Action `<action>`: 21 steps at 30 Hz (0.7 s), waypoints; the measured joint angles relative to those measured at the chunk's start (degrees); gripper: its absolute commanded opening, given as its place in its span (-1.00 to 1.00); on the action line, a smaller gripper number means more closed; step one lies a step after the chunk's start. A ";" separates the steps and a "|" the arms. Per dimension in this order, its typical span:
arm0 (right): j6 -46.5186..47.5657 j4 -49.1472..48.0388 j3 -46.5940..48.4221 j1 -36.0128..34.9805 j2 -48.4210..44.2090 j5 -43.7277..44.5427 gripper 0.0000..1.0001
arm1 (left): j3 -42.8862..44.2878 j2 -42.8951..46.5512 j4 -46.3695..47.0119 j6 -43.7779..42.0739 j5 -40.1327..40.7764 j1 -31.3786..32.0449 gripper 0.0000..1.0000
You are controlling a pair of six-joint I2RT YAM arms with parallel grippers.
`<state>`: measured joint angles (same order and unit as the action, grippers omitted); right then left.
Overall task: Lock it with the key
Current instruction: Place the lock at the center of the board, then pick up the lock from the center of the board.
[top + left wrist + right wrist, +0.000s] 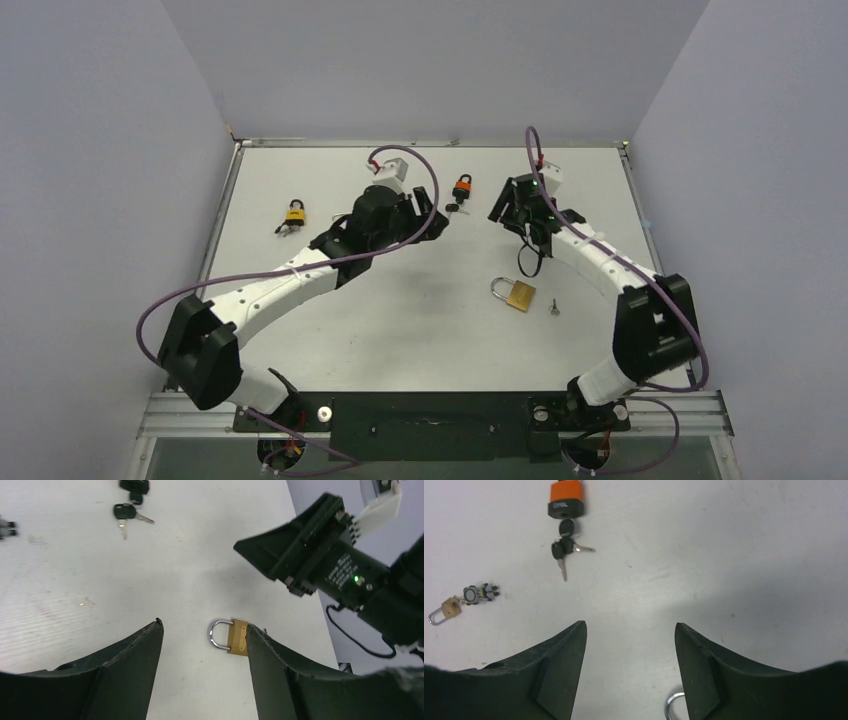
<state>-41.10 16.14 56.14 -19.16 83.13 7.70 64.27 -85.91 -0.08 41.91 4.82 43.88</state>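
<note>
Top external: my left hand [202, 625] and right hand [630, 625] hover over the bench [400, 330], fingers apart, holding nothing. The orange padlock [462, 187] with its keys [455, 209] lies between them; the brass padlock [518, 294] lies nearer.

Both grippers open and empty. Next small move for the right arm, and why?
Probably ease the right gripper forward and leftward in its wrist view, toward the keys by the orange padlock. It is open and empty, the keys lie ahead and left of it, and one key seems to sit in that padlock's base.
</note>
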 measured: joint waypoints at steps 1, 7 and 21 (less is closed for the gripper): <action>0.33 -0.33 3.17 -0.55 2.95 0.28 0.21 | -0.98 2.03 -1.27 -0.28 -0.28 -1.20 0.18; 1.68 -0.66 20.50 -2.05 19.91 2.23 0.21 | -4.92 13.29 -7.96 -1.60 -2.23 -8.17 0.19; 1.36 5.92 53.35 -3.85 47.56 5.03 0.21 | -8.15 23.45 -15.63 -2.71 -7.76 -12.66 0.19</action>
<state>-39.75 22.06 109.49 -23.00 130.69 12.73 56.12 -62.46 -15.70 39.20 -2.94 31.22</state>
